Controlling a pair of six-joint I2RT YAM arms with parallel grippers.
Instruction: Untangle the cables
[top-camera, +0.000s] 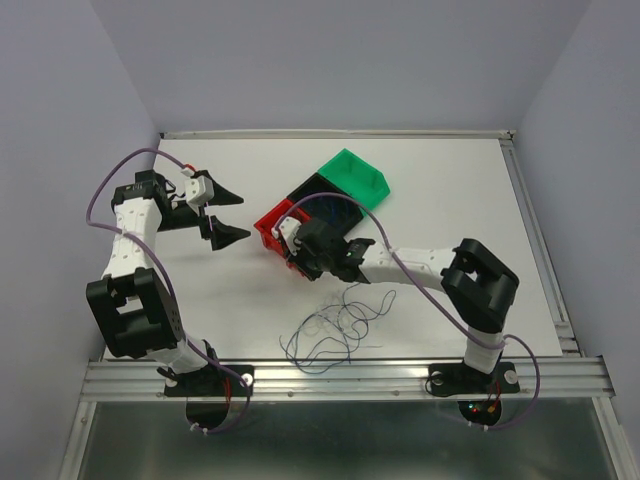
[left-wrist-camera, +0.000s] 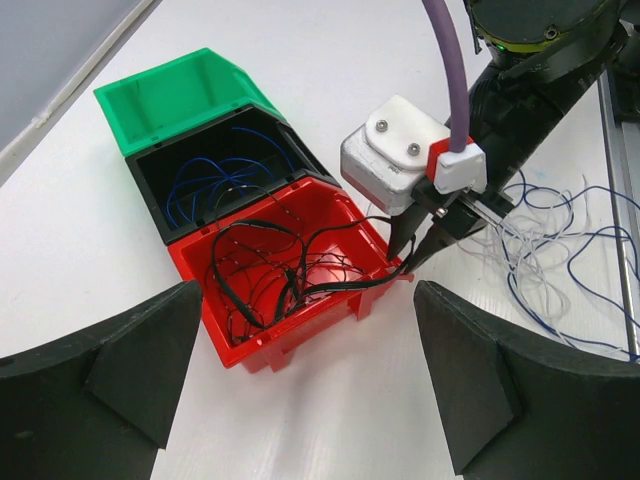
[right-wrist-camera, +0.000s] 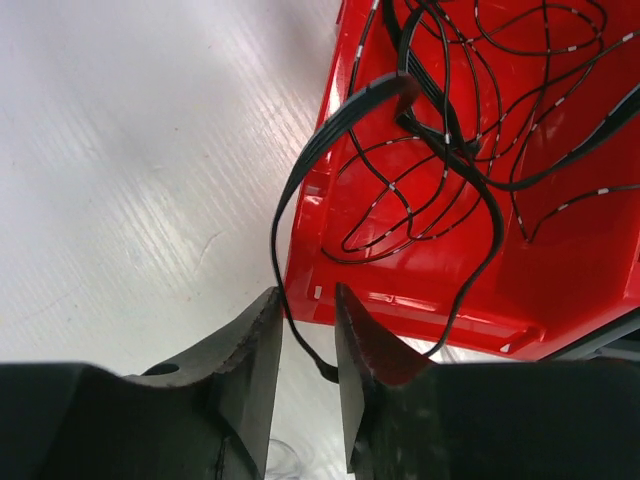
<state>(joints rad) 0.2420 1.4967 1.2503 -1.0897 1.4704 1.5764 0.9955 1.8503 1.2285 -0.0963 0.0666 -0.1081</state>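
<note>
Black cables lie coiled in the red bin; they also show in the right wrist view. Dark blue cables lie in the black bin. A loose clump of blue and whitish cables lies on the table in front of the bins, also in the left wrist view. My right gripper is at the red bin's near corner, its jaws a narrow gap apart. One black cable hangs over the rim between them. My left gripper is wide open and empty, left of the bins.
A green bin with nothing visible inside it stands behind the black bin, all three in a diagonal row. The white table has a raised rim at the back and right, and a metal rail along the near edge.
</note>
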